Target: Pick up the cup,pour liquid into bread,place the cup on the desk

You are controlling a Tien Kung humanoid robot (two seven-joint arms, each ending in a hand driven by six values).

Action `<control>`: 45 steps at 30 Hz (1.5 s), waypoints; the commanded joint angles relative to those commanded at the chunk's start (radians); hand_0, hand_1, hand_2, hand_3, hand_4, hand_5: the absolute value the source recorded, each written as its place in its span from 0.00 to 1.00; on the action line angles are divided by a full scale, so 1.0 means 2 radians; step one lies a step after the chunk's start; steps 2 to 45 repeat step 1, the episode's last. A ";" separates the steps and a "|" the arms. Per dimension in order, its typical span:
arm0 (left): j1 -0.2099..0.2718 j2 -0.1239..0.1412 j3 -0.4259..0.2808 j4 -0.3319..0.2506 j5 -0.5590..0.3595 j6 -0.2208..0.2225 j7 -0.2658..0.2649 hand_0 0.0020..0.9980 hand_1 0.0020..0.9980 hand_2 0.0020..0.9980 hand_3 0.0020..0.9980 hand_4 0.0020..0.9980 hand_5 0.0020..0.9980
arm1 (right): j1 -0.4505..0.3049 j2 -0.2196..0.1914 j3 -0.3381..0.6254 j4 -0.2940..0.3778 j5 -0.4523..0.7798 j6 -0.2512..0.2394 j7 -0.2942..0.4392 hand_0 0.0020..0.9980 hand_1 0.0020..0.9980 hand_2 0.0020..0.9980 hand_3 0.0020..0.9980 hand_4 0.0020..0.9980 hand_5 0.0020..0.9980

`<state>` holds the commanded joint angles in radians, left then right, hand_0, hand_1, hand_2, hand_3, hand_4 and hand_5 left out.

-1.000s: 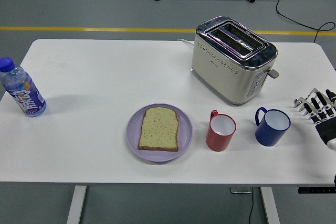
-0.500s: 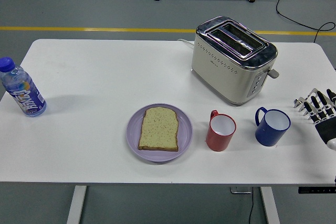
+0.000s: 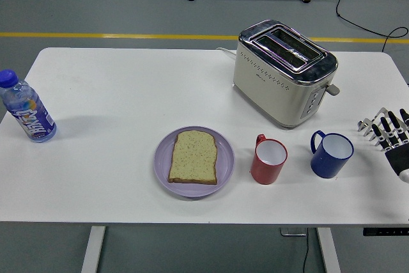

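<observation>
A grey floor with a yellow line lies behind the white worktop. The right hand is at the right edge, over the worktop, fingers spread and holding nothing. The blue cup stands upright just to the left of this hand, its handle turned away from the hand. Further left stands the red cup, then the bread slice on a purple plate. The task does not say which cup; the blue one is nearer. The hand is partly cut off by the frame. Whether the cups contain liquid I cannot make out. The left hand is not visible.
</observation>
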<state>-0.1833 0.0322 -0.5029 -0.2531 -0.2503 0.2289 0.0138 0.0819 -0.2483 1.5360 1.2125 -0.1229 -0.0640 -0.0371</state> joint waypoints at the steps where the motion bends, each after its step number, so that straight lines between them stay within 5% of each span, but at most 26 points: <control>1: 0.000 0.000 0.001 0.000 -0.001 0.000 0.000 0.69 0.76 0.77 0.61 0.40 1.00 | 0.000 0.000 0.002 0.000 -0.001 0.000 0.000 0.60 0.55 0.62 0.58 0.58 0.17; 45: 0.000 0.000 0.001 0.000 -0.001 0.000 0.000 0.69 0.76 0.77 0.61 0.40 1.00 | 0.000 0.000 0.002 0.000 -0.001 0.000 0.000 0.60 0.55 0.62 0.58 0.58 0.17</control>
